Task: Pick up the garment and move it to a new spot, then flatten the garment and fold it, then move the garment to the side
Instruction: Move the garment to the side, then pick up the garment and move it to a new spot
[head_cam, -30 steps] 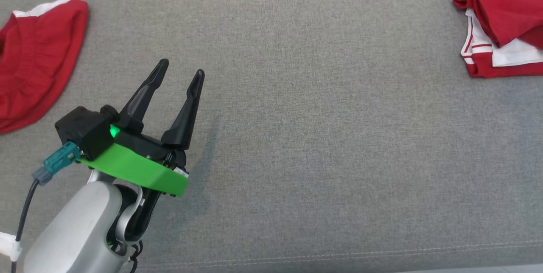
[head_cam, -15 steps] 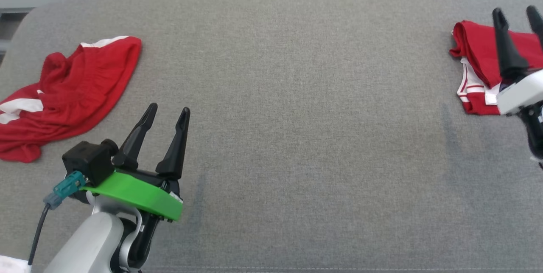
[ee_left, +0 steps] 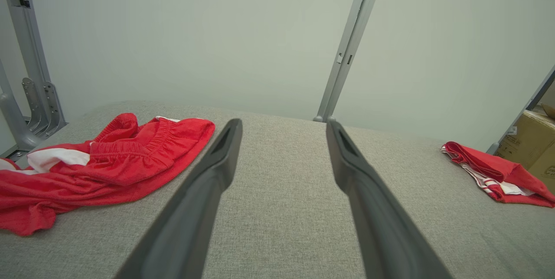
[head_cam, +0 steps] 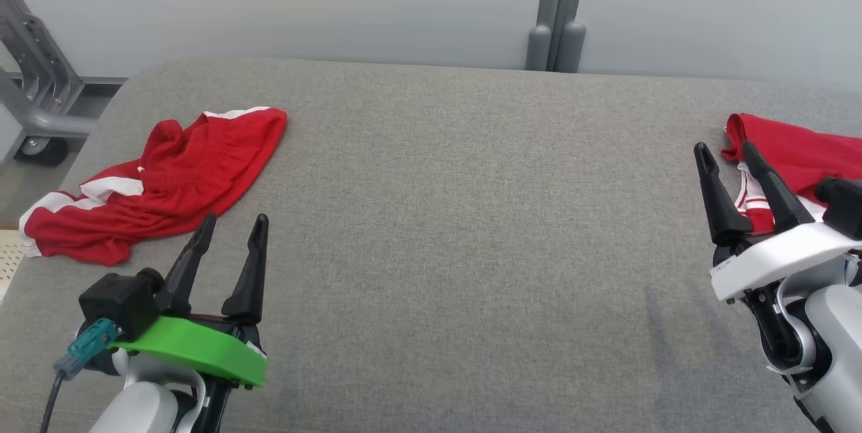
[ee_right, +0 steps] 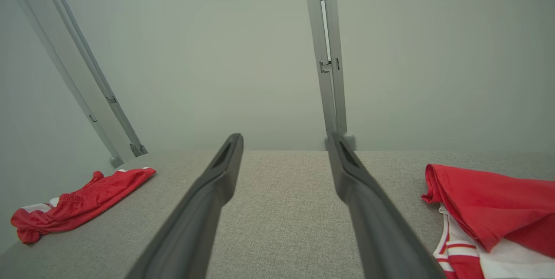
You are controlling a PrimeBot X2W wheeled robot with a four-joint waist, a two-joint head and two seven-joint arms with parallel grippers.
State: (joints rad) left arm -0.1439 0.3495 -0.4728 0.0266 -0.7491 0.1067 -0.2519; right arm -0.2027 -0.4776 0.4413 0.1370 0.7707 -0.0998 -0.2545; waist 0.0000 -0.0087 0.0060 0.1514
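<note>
Our left gripper [head_cam: 234, 219] has its two dark fingers spread wide with nothing between them, and our right gripper [head_cam: 724, 147] is spread just as wide and equally empty. The crumpled red garment [head_cam: 161, 177] lies on the grey padded surface [head_cam: 458, 217], ahead of the left gripper and off to its left. In the head view its near edge sits close beyond the tip of that gripper's left finger. Its long axis runs on a slant: the white-striped end trails far out to the gripper's left, and the gathered waistband end reaches forward, nearly in line with the fingers. We judge this to be the piece to pick up, and the left arm is plainly the nearer one, since the right gripper stands well apart across the surface. Just ahead and to the right of the right gripper is a folded red garment [head_cam: 794, 150] that looks finished. The coming reach should therefore go forward and leftward. We cannot tell how high the fingertips are above the cloth.
</note>
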